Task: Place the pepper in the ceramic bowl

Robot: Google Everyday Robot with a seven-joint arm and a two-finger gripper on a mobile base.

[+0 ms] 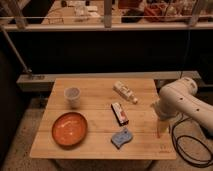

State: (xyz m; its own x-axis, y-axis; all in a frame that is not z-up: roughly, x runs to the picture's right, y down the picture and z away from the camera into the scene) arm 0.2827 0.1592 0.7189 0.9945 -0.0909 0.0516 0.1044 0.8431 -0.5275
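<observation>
The pale wooden table [95, 150] is broad and flat. The bowl [70, 129], round, shallow and glossy orange with a dark rim, sits at its front left, well apart from the gripper [159, 122], which hangs near the right edge clenched on the top of the pepper [159, 132], a slim, smooth, tapered orange thing pointing down. On that long carry the slick pepper could slip free, or ride low and catch the flat red-and-white packet [119, 112] or the soft-looking blue lump [121, 137] between; let go off-centre, it could strike the hard rim and roll away.
</observation>
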